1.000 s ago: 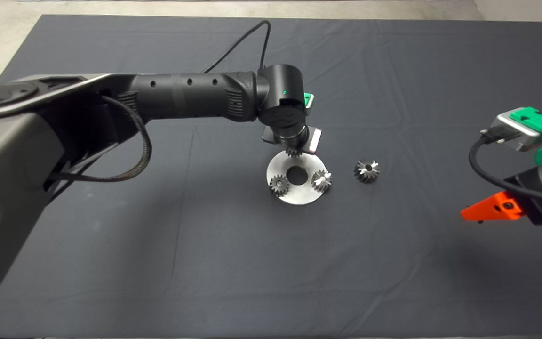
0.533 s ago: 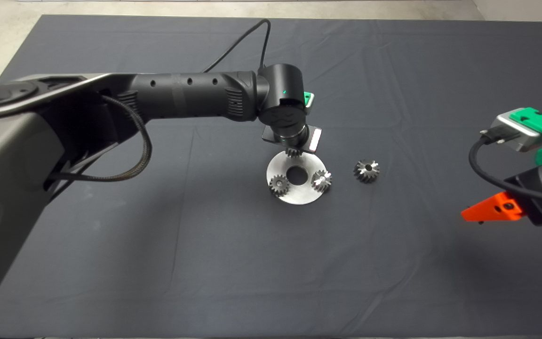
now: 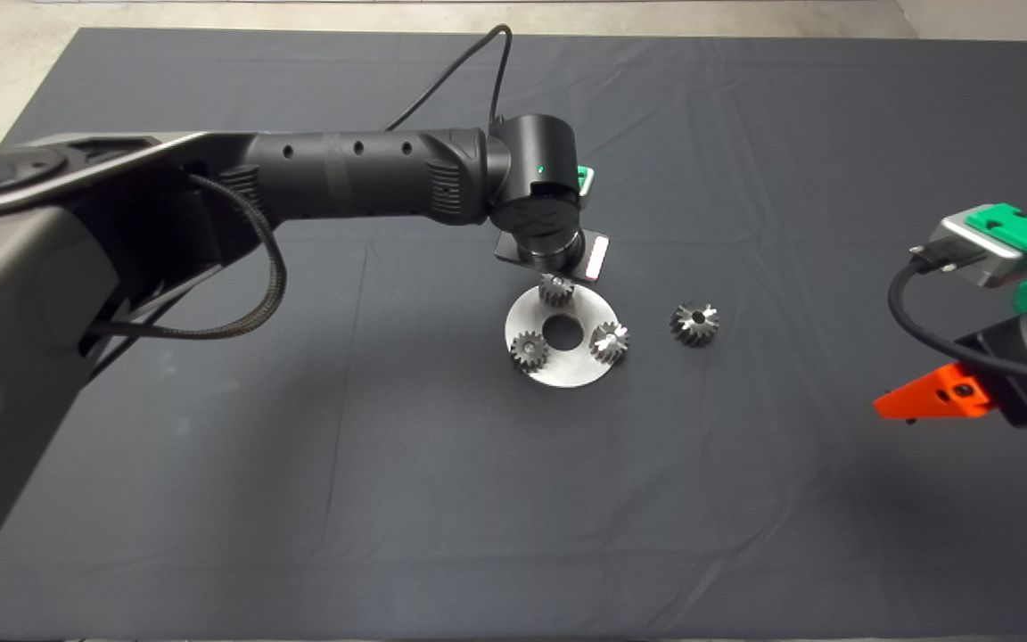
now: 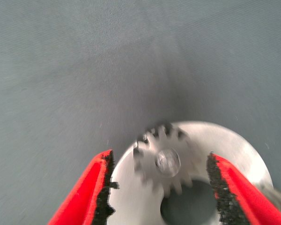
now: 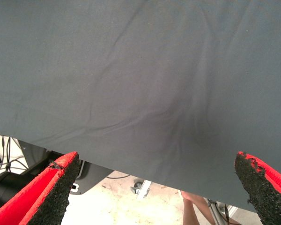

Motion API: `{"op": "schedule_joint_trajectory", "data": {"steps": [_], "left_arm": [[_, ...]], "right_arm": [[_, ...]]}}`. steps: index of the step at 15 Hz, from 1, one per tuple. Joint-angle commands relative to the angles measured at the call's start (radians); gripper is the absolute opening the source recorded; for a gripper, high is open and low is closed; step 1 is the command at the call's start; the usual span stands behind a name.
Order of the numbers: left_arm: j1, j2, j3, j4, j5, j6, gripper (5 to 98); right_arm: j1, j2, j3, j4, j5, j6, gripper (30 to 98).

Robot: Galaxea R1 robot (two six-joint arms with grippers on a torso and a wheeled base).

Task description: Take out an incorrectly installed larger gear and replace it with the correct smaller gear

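The left hand hangs over the far edge of a flat round steel disc with a centre hole, its red fingers spread apart on either side of the smaller gear, a bright silver fine-toothed spur gear that lies flat directly below the hand with its bore axis pointing straight up and touches neither pad. The larger gear, dark grey with coarse flared teeth, sits on the dark mat of the tabletop off to that hand's side, clear of the disc, bore upward. The right hand waits well away at the mat's edge, fingers wide apart and holding nothing.
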Motion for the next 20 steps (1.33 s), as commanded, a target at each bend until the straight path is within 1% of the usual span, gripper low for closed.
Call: {"op": "schedule_joint_trajectory", "data": {"steps": [1,2,3,4,5,6,7,8,9,10,11,12,13,14,16,17,18,19,20], "left_arm": [[-0.405,-0.005,0.276,-0.259,0.129,-0.035,50.0],[-0.468,-0.043,0.336,-0.339,0.133,-0.053,53.5],[-0.473,-0.114,0.395,-0.39,0.128,-0.096,53.7],[-0.473,-0.212,0.514,-0.411,0.122,-0.139,53.9],[-0.473,-0.327,0.639,-0.419,0.121,-0.182,57.7],[-0.473,-0.432,0.729,-0.445,0.121,-0.221,58.8],[-0.473,-0.55,0.834,-0.492,0.121,-0.245,58.8],[-0.473,-0.663,0.929,-0.529,0.121,-0.253,60.1],[-0.473,-0.765,0.989,-0.558,0.119,-0.253,63.5],[-0.473,-0.861,1.032,-0.592,0.12,-0.243,63.7],[-0.474,-0.938,1.071,-0.627,0.119,-0.232,64.0],[-0.476,-0.97,1.09,-0.652,0.118,-0.211,67.5],[-0.476,-0.979,1.093,-0.685,0.119,-0.209,68.2],[-0.476,-0.984,1.094,-0.701,0.119,-0.204,68.3],[-0.477,-0.977,1.096,-0.703,0.119,-0.203,72.9],[-0.476,-0.983,1.095,-0.703,0.119,-0.203,73.3],[-0.476,-0.989,1.095,-0.704,0.121,-0.203,73.3],[-0.476,-0.986,1.099,-0.707,0.119,-0.203,73.9],[-0.476,-0.99,1.099,-0.707,0.121,-0.203,77.7]], "right_arm": [[0.019,-0.003,0.005,0.033,-0.038,0.004,87.8],[0.018,-0.004,0.005,0.033,-0.038,0.004,87.8],[0.018,-0.004,0.005,0.033,-0.038,0.005,87.8],[0.02,-0.004,0.005,0.033,-0.038,0.005,87.8],[0.02,-0.007,0.005,0.034,-0.038,0.007,87.8],[0.018,-0.009,0.005,0.033,-0.038,0.007,87.8],[0.018,-0.009,0.005,0.033,-0.037,0.008,87.8],[0.018,-0.012,0.005,0.033,-0.037,0.008,87.8],[0.018,-0.012,0.005,0.031,-0.037,0.008,87.8],[0.018,-0.014,0.006,0.033,-0.035,0.009,87.8],[0.018,-0.015,0.018,0.033,-0.035,0.011,87.8],[0.017,-0.015,0.031,0.033,-0.034,0.011,87.8],[0.017,-0.017,0.034,0.033,-0.034,0.011,87.8],[0.015,-0.019,0.034,0.033,-0.032,0.013,87.8],[0.012,-0.028,0.054,0.033,-0.029,0.014,87.8],[0.011,-0.029,0.058,0.031,-0.031,0.014,88.7],[0.011,-0.034,0.058,0.031,-0.032,0.014,92.4],[0.011,-0.043,0.064,0.033,-0.028,0.014,93.0],[0.011,-0.044,0.067,0.031,-0.029,0.014,95.2]]}}
